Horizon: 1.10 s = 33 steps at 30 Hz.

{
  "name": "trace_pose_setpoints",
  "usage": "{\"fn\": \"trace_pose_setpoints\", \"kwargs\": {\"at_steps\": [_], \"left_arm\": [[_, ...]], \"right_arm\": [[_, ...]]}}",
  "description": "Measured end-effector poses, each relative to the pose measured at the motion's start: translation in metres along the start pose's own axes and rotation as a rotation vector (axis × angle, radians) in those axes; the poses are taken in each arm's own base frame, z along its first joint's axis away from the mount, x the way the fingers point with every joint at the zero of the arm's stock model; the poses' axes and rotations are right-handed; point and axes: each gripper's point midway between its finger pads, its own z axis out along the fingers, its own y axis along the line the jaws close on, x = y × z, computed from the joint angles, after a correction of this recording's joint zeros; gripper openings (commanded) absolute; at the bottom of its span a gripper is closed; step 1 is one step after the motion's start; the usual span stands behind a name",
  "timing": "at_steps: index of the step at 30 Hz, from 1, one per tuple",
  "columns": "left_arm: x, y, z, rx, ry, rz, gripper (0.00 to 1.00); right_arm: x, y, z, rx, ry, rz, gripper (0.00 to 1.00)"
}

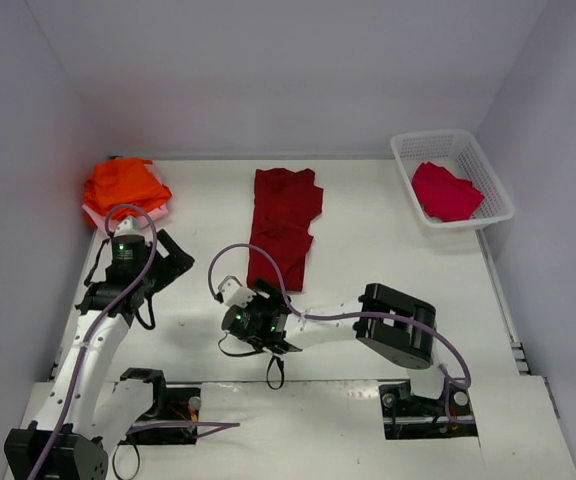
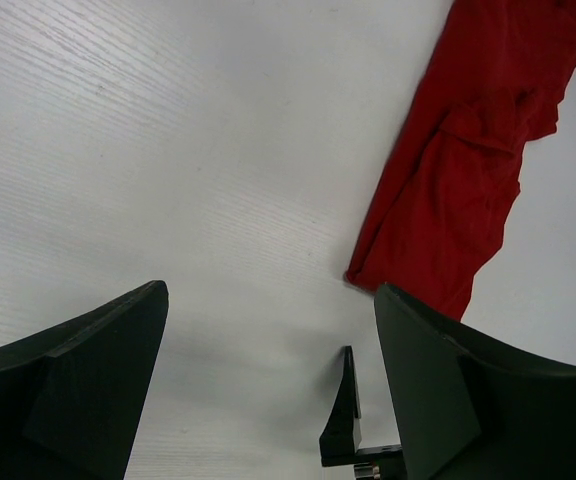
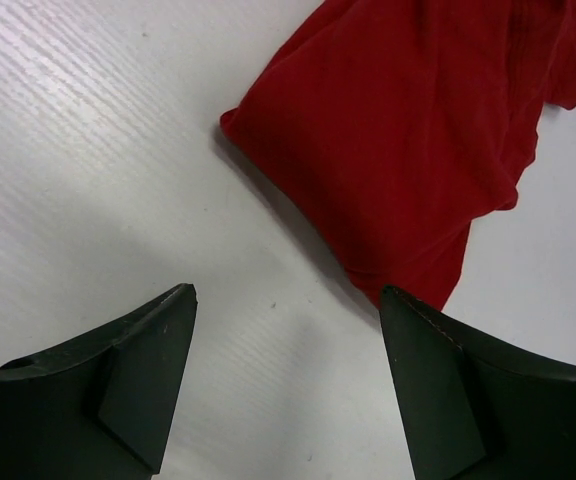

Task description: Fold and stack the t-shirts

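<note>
- The dark red t-shirt (image 1: 283, 225) lay mid-table as a narrow, lengthwise-folded strip. Its long axis ran from the near side to the far side, leaning slightly right at the far end. The far end looked wider and rumpled.
- The right gripper (image 3: 288, 290) hung with its jaws wide apart and empty, just short of the strip's near end, over the white table (image 1: 368, 250).
- The left gripper (image 2: 270, 290) was also spread open, holding nothing. It was over bare table, to the left of the strip's near corner.
- The orange t-shirts (image 1: 123, 185) sat stacked at the far left, and a crimson t-shirt (image 1: 446, 190) lay in the white basket (image 1: 498, 205) at the far right.
- Risk: pinching only the top layer at the near end would likely peel the fold open rather than lift the whole strip.
- Risk: with the two grippers unevenly placed, pulling one corner first could skew the strip off its axis and make the next fold crooked.
- Risk: the right arm's purple cable (image 1: 258, 250) looped close over the near end and might drag the cloth.
</note>
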Motion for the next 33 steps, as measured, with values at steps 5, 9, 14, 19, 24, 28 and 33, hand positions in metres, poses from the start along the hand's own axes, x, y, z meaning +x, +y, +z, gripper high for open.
{"fn": "trace_pose_setpoints", "kwargs": {"at_steps": [5, 9, 14, 19, 24, 28, 33], "left_arm": [[0.003, 0.002, 0.002, -0.001, 0.007, -0.001, 0.79], [0.003, 0.001, 0.002, 0.001, 0.006, 0.000, 0.79], [0.004, 0.001, 0.004, 0.007, 0.011, -0.001, 0.79], [0.008, 0.003, 0.007, 0.005, 0.018, -0.001, 0.79], [0.011, 0.006, 0.010, -0.002, 0.030, -0.002, 0.79], [0.010, 0.005, 0.013, 0.000, 0.029, -0.001, 0.79], [0.013, 0.008, 0.019, -0.005, 0.041, -0.008, 0.79]], "right_arm": [[0.002, -0.009, 0.005, 0.028, 0.019, -0.009, 0.71], [0.005, -0.015, 0.007, 0.048, 0.035, -0.021, 0.71], [0.007, -0.021, 0.010, 0.074, 0.045, -0.054, 0.70], [0.009, -0.026, 0.012, 0.089, 0.056, -0.079, 0.70], [0.010, -0.032, 0.017, 0.117, 0.070, -0.102, 0.66], [0.010, -0.035, 0.021, 0.136, 0.076, -0.116, 0.66], [0.009, -0.039, 0.025, 0.153, 0.083, -0.125, 0.66]]}}
